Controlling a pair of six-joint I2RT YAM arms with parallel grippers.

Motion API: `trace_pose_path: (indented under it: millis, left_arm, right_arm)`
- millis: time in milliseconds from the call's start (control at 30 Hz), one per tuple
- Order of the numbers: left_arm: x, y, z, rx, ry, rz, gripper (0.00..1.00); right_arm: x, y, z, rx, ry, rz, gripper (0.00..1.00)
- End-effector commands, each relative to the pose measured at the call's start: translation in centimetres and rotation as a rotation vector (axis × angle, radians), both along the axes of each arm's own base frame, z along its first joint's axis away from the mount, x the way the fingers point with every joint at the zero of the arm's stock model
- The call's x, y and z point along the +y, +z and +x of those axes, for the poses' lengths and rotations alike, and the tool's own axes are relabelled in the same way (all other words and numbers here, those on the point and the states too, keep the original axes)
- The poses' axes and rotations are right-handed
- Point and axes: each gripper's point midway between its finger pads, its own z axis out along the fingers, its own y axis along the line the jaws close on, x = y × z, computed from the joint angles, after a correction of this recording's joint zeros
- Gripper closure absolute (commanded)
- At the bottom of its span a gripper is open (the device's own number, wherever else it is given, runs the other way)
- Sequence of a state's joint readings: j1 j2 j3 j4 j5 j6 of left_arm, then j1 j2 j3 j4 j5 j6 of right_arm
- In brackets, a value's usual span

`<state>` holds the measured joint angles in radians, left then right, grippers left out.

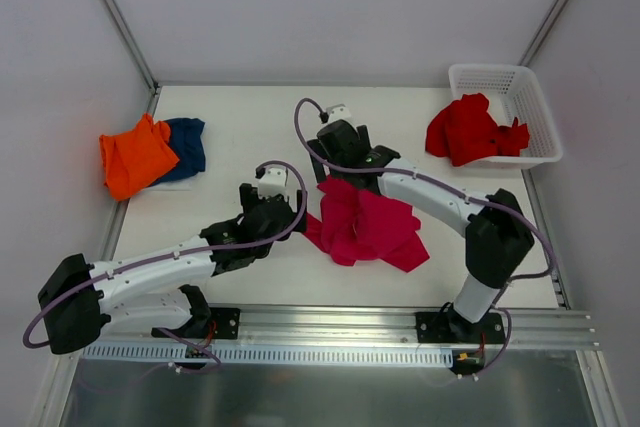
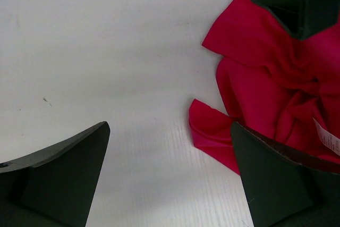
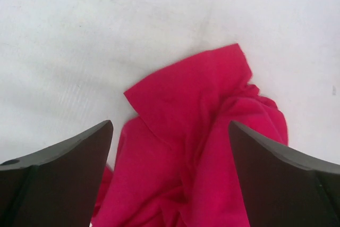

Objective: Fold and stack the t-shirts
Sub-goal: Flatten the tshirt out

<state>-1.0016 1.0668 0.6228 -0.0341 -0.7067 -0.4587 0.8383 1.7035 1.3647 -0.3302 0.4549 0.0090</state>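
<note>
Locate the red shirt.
In the top view, the red shirt lies at the far right corner of the table, spilling over the left rim of the basket.

- Saw magenta-pink shirt (image 1: pixel 365 227) crumpled at the table's (image 1: pixel 250 117) near middle.
- Found orange shirt (image 1: pixel 135 157) at far left, overlapping the navy blue shirt (image 1: pixel 190 145).
- Noted red shirt (image 1: pixel 465 132) bunched, spilling over the basket's (image 1: pixel 485 69) rim.

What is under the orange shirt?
A navy blue shirt pokes out from under the right edge of the orange shirt. How far it reaches underneath is hidden by the orange cloth.
</note>
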Motion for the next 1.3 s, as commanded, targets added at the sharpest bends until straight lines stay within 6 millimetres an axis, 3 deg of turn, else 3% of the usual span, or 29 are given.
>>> trace_pose_path:
  millis: [0, 33, 100, 167, 200, 233, 533, 633, 667, 700, 733, 1033, 1267]
  left_arm:
    - [0.4, 0.3, -0.1, -0.018, 0.020, -0.013, 0.01]
    - [0.5, 0.2, -0.1, -0.017, 0.022, -0.010, 0.01]
    - [0.6, 0.2, -0.1, -0.017, 0.020, -0.007, 0.01]
    - [0.8, 0.3, -0.2, -0.021, 0.021, -0.003, 0.01]
    - [0.9, 0.3, -0.2, -0.021, 0.023, -0.001, 0.01]
    - [1.1, 0.4, -0.3, -0.026, 0.026, -0.005, 0.01]
    - [2.2, 0.9, -0.5, -0.052, 0.047, -0.024, 0.01]
    - [2.1, 0.8, -0.5, -0.050, 0.046, -0.018, 0.01]
    - [2.0, 0.8, -0.5, -0.050, 0.046, -0.018, 0.01]
    - [2.0, 0.8, -0.5, -0.049, 0.046, -0.015, 0.01]
    - [1.9, 0.7, -0.4, -0.045, 0.044, -0.014, 0.01]
    - [1.3, 0.5, -0.3, -0.030, 0.030, -0.008, 0.01]
    - [1.5, 0.7, -0.4, -0.036, 0.033, -0.016, 0.01]
  right_arm:
    - [0.7, -2.4, 0.4, 0.103, 0.048, -0.026, 0.07]
    - [1.0, -4.3, 0.7, 0.142, 0.053, -0.042, 0.08]
    - [1.2, -5.0, 1.5, 0.177, 0.041, -0.044, 0.14]
    - [0.7, -7.3, 1.7, 0.241, 0.004, -0.078, 0.22]
    - [1.0, -7.2, 2.1, 0.246, 0.000, -0.075, 0.23]
    - [0.8, -8.3, 2.1, 0.274, -0.010, -0.094, 0.24]
    - [0.0, -10.6, 2.0, 0.359, -0.061, -0.113, 0.42]
    - [0.0, -10.7, 2.1, 0.369, -0.066, -0.102, 0.62]
    - [0.1, -10.8, 2.0, 0.371, -0.065, -0.104, 0.83]
    - [-0.1, -10.7, 2.2, 0.363, -0.072, -0.108, 0.96]
    - [-0.2, -10.7, 2.3, 0.358, -0.080, -0.112, 1.00]
    - [-1.4, -8.3, 2.4, 0.325, -0.083, -0.097, 1.00]
    - [-1.1, -7.6, 2.4, 0.321, -0.063, -0.081, 0.97]
